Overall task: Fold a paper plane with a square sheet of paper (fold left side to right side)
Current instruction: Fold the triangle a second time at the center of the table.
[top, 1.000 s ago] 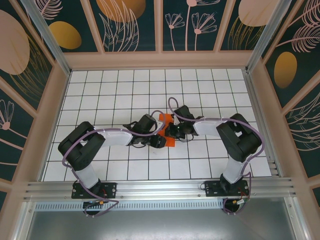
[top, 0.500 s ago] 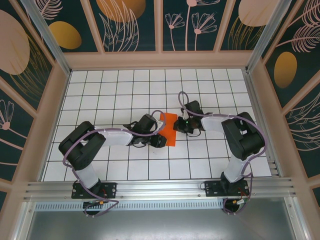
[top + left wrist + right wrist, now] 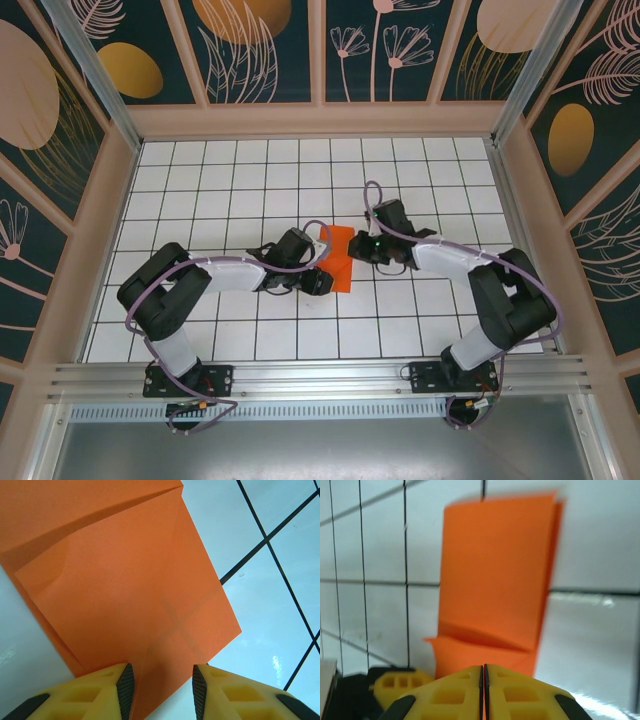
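White grid tiles cover one desk (image 3: 200, 170), which is walled by panels (image 3: 250, 50) painted with leaves. Two pairs of fingers are counted over it. At the left, the left fingers (image 3: 95, 697) are held apart, and the near edge of the square sheet of paper (image 3: 338, 256) is seen in the gap between them. One sheet is counted: bright orange, folded into a narrower rectangle and laid at the desk's middle. Close by its right edge, the right fingers (image 3: 450, 692) are pressed together, with nothing gripped between them.
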Robot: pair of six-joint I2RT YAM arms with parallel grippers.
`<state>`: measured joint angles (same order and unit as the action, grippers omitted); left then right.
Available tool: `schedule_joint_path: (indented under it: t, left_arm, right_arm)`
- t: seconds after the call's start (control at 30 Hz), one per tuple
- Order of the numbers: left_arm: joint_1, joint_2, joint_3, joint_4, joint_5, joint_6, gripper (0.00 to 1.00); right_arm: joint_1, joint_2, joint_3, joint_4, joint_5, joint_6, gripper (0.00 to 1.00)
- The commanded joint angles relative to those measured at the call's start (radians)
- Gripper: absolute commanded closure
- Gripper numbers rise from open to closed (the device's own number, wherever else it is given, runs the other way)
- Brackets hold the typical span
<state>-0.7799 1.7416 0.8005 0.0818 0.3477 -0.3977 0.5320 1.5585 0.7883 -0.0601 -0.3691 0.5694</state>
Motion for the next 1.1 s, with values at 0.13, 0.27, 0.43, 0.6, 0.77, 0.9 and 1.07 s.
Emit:
schedule_joint_path:
  t: [0.13,0.27,0.43,0.6,0.77,0.9,1.07]
  left_arm:
    - [0.002,0.014,-0.014,-0.11,-0.04,0.008,0.6]
    - [0.001,0.017,-0.014,-0.101,-0.036,0.003,0.6]
    - [0.003,0.01,-0.008,-0.109,-0.04,0.009,0.6]
    - [0.002,-0.021,0.015,-0.125,-0.05,0.007,0.59]
    - [0.002,-0.089,0.053,-0.123,-0.014,0.002,0.59]
    - [0.002,-0.105,0.063,-0.104,0.015,-0.001,0.59]
    - [0.003,-0.064,0.08,-0.094,0.028,0.011,0.6]
  right_arm:
    - [0.056,0.143,0.077,0.066,-0.08,0.043,0.87]
    - [0.061,0.196,0.11,0.055,-0.075,0.03,0.87]
    - [0.061,0.258,0.133,0.005,-0.037,0.001,0.87]
    - [0.061,0.268,0.095,-0.009,-0.013,0.003,0.88]
    - [0.062,0.27,0.06,0.002,-0.007,0.012,0.88]
    - [0.06,0.267,0.057,0.007,-0.008,0.015,0.88]
    - [0.061,0.263,0.062,0.006,-0.012,0.014,0.88]
